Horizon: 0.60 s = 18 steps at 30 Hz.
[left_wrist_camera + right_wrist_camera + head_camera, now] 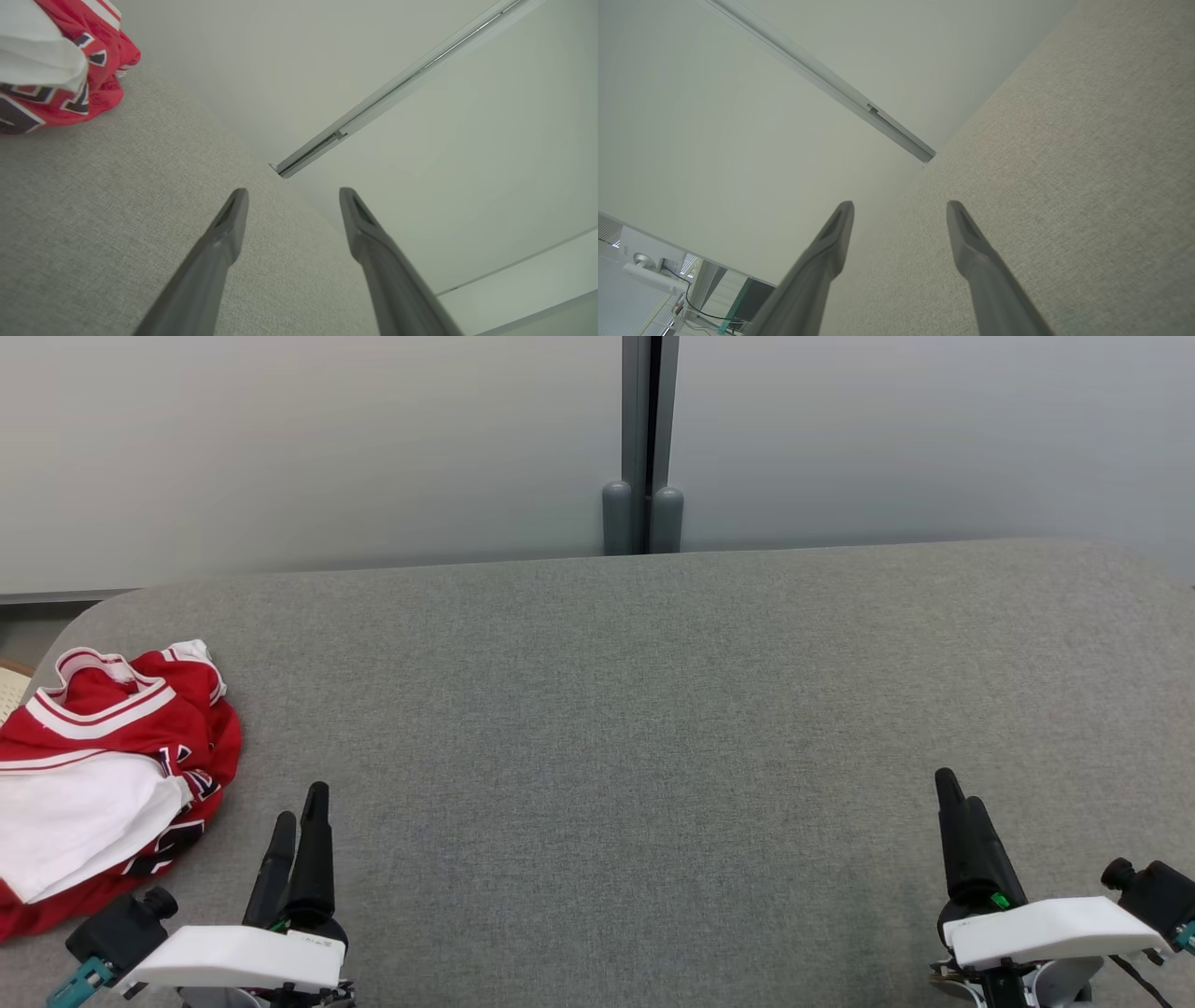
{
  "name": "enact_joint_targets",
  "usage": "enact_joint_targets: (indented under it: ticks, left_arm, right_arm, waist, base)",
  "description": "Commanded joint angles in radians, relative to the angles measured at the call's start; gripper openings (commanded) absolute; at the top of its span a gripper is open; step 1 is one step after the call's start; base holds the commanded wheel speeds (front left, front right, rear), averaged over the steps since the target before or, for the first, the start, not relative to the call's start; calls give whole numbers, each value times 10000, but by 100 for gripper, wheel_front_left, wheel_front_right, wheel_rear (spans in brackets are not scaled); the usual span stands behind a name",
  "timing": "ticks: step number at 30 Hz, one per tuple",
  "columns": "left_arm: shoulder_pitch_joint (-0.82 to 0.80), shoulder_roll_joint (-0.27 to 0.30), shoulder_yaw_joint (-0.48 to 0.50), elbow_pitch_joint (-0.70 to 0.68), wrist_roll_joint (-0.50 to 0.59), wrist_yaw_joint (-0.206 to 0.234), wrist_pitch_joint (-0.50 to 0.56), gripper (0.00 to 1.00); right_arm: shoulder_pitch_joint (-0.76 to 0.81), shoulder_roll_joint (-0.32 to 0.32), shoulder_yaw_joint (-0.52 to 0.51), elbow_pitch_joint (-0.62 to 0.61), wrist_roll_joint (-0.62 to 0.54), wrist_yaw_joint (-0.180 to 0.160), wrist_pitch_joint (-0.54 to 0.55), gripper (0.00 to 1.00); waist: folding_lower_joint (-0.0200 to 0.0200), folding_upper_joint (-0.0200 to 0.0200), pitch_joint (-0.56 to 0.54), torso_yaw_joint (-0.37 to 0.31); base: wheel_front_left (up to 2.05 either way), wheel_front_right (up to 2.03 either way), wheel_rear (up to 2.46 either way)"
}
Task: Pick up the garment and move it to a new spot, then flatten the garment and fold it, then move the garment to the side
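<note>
A crumpled red garment (103,756) with white trim and dark lettering lies in a heap on the grey cloth-covered table (653,709). In the head view it sits at about 9 o'clock, close to the table's left edge, and the picture's border cuts part of it off. A broad white panel of the cloth is folded over its near half, and the striped neckline faces the far side.

The left gripper (302,803) hangs low at about 7 o'clock in the head view, its two dark fingers pointing toward 12 o'clock. The garment is at roughly 10 o'clock from it, near but apart. In the left wrist view the fingers stand well apart with bare table and wall between them and nothing clamped. The red cloth shows up in that view's 10 o'clock corner, resting on the table.

The right gripper (958,789) is at about 5 o'clock in the head view, well apart from the garment and across the table from it. Its fingers lean slightly toward 11 o'clock. The right wrist view shows them spread wide over the table, holding nothing.

Behind the table rises a pale wall (280,448). A grey upright post (644,439) divides it at 12 o'clock.
</note>
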Motion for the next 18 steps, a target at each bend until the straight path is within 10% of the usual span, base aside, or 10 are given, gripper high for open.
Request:
enact_joint_targets:
  ticks: [1,18]
  left_arm:
    - [-94,100,-76,-233,431,49,-91,100]
    - [117,121,-681,-1041,3151,424,-656,100]
  right_arm:
    - [-133,-87,101,-186,-387,3,-138,100]
    - [-110,-108,745,-293,-2771,3,-699,100]
  waist:
    - [0,0,-1,-10]
    - [0,0,21,-75]
  base:
    - [0,0,0]
    - [0,0,0]
